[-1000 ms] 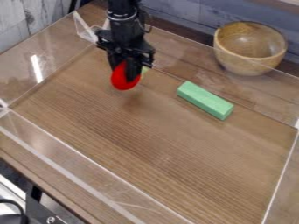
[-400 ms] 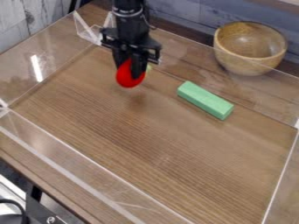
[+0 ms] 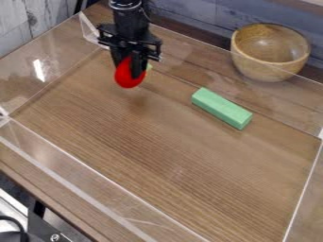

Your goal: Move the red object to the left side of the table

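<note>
The jaws of the gripper (image 3: 127,74) are clamped on the red strawberry toy (image 3: 127,76), held above the bench (image 3: 164,142) near its far-left corner. Its rounded shape could slip, or roll toward the acrylic wall (image 3: 38,71) once released.

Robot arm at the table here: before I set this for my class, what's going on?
A single robot arm's gripper points straight down and is shut on the red object, a small strawberry-like toy, holding it over the far left part of the wooden table. A pale green block lies flat to its right, untouched, and a round wooden bowl sits in the far right corner. The toy has not been released yet.
</note>
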`<state>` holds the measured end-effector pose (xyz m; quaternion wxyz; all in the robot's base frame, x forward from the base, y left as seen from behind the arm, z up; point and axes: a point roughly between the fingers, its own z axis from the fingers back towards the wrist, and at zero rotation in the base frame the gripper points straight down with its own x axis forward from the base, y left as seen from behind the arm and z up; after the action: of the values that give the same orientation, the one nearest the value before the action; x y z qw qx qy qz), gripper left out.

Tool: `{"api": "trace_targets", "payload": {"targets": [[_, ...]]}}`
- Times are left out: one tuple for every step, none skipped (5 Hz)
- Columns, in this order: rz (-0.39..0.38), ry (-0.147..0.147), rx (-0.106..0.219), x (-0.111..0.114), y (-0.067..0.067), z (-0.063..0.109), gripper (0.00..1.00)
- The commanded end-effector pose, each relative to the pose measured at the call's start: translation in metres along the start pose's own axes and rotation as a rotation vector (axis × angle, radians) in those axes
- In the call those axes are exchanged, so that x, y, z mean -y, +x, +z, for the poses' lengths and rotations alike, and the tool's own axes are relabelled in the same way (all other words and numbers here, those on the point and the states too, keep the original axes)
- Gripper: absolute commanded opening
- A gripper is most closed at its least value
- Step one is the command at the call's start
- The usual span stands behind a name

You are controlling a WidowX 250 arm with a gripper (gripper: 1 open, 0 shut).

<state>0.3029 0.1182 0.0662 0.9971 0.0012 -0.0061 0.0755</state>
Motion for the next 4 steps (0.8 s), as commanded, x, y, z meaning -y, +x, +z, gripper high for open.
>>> {"api": "trace_targets", "payload": {"targets": [[0.015, 0.015, 0.054, -0.014, 0.012, 0.016, 0.0], [0.03, 0.018, 0.046, -0.022, 0.012, 0.014, 0.0], [0.037, 0.022, 0.041, -0.029, 0.013, 0.01, 0.0], [0.044, 0.025, 0.035, -0.035, 0.014, 0.007, 0.0]]}}
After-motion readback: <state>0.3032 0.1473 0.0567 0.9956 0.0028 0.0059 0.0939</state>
